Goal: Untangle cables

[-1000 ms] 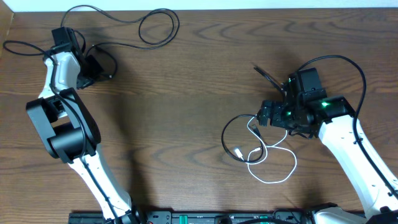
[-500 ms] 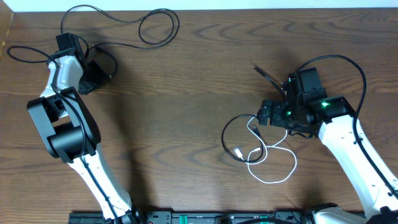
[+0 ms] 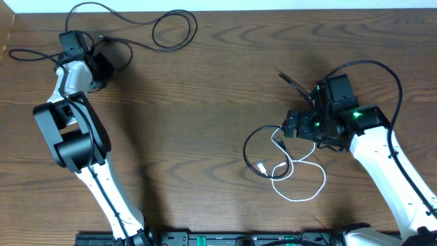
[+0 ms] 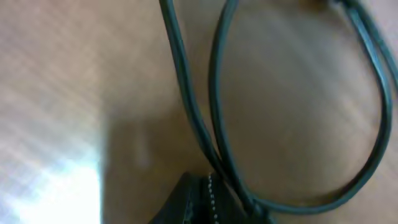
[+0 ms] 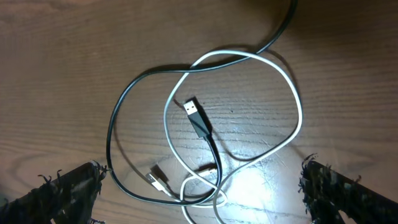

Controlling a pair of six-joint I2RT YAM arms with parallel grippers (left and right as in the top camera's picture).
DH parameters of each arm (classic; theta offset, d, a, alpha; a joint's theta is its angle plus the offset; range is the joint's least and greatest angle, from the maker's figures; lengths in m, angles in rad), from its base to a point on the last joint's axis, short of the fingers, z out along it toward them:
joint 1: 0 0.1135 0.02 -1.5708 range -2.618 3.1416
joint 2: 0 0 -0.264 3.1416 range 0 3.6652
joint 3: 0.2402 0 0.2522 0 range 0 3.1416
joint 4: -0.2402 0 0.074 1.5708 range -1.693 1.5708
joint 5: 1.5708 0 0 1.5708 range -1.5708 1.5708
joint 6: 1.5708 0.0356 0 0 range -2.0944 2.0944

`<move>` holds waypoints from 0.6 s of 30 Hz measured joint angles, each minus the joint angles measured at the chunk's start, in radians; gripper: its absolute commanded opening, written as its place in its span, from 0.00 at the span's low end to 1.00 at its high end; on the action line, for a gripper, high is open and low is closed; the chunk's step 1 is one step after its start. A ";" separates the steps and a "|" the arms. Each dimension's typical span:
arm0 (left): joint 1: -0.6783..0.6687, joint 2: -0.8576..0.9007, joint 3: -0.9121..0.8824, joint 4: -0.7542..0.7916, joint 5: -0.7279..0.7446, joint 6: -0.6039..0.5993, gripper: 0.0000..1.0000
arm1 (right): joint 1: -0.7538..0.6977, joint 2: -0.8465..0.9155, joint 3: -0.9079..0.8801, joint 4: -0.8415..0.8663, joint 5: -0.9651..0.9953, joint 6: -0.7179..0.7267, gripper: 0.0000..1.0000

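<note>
Left gripper [image 4: 204,194]: clenched on first black cable [image 4: 180,68], whose loops trail beyond its tip. Right gripper [image 5: 202,180]: spread wide, grasping nothing. White cable [image 5: 301,118] and second black cable [image 5: 200,127] lie interlooped on the table between its fingers.

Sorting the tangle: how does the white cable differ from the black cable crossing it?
The white cable is pale, the black cable dark. The white cable curls into a loop; the black cable sweeps an open arc, its plug inside that loop. Both are thin and cross on the table.
</note>
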 measured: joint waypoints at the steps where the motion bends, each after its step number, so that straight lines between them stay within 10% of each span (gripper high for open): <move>1: 0.000 0.006 0.003 0.019 0.008 0.000 0.08 | 0.000 0.000 0.000 -0.002 0.000 0.000 0.99; 6: 0.002 0.019 0.016 0.056 0.032 0.000 0.17 | 0.000 0.000 0.000 -0.009 0.000 0.000 0.99; 10: 0.002 0.019 0.035 0.040 0.059 -0.002 0.76 | 0.000 0.000 0.000 -0.008 0.000 0.000 0.99; 18: -0.003 -0.116 0.017 -0.101 0.061 -0.009 0.95 | 0.000 0.000 0.000 0.011 -0.002 0.005 0.99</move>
